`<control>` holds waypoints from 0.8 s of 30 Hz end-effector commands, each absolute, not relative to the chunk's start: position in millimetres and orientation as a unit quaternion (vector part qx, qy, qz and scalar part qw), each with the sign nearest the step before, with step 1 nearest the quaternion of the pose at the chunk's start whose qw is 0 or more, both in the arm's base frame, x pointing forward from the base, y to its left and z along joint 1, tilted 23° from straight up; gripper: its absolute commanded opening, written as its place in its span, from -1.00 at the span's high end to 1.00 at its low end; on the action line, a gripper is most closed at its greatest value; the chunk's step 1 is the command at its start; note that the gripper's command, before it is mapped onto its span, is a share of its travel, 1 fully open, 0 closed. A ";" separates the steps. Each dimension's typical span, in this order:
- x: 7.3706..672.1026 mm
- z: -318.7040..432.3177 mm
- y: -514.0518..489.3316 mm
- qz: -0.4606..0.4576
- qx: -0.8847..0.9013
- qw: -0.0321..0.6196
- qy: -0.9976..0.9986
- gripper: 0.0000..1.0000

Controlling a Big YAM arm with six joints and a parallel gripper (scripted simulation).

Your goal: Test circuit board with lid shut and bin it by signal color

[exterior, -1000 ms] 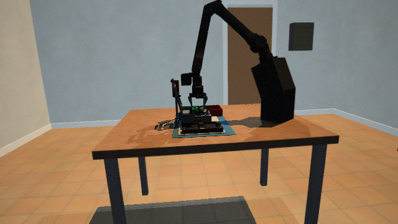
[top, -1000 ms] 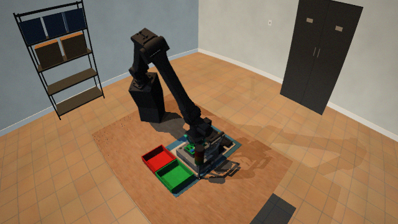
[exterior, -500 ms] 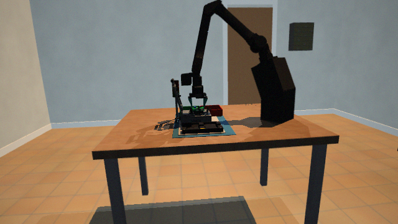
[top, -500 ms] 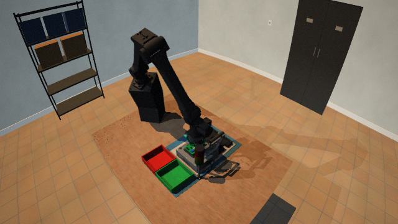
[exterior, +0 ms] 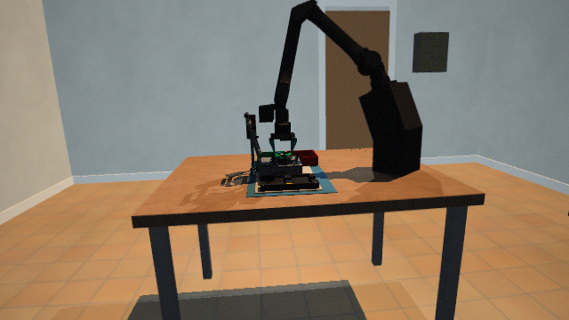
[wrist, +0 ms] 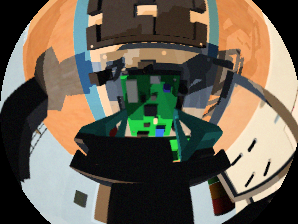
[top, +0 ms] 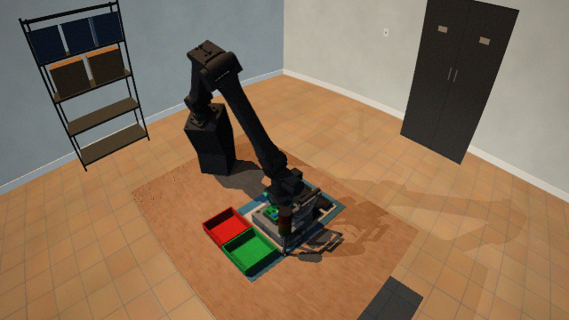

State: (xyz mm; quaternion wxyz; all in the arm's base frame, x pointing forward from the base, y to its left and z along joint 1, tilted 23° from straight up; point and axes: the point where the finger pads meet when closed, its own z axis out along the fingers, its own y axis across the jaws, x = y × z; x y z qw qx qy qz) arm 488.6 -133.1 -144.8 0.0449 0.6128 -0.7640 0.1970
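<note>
Board, green and face up, sits right between the teal fingers of the end effector, over the tester. Those fingers stand fairly wide, one along each long edge of the board, pinching it across its width. From the wrist camera the board runs straight away from the lens, small dark parts dotted over it and a blue one near the close end. Whether it rests on the tester's plate or hangs just above it, I cannot tell from here. The black arm reaches down steeply from its pedestal at the far side of the table. The tester's lid stands raised. The signal tower stands just beside the tester, toward the bins. The dark tray lies beyond the tester on the blue mat. The red bin and green bin sit side by side, touching, both upright.
</note>
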 end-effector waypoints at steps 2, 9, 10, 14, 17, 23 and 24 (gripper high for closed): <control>490.4 -146.6 -140.6 0.199 0.610 0.042 -0.766 -0.45; 491.5 -148.6 -141.2 0.198 0.611 0.043 -0.766 -0.45; 492.0 -148.6 -141.3 0.199 0.610 0.042 -0.766 -0.45; 495.5 -145.5 -142.2 0.202 0.609 0.039 -0.766 -0.45; 494.2 -148.5 -142.1 0.200 0.610 0.041 -0.766 -0.45; 494.8 -148.6 -142.2 0.200 0.610 0.041 -0.766 -0.45; 494.8 -148.6 -142.2 0.200 0.610 0.041 -0.766 -0.45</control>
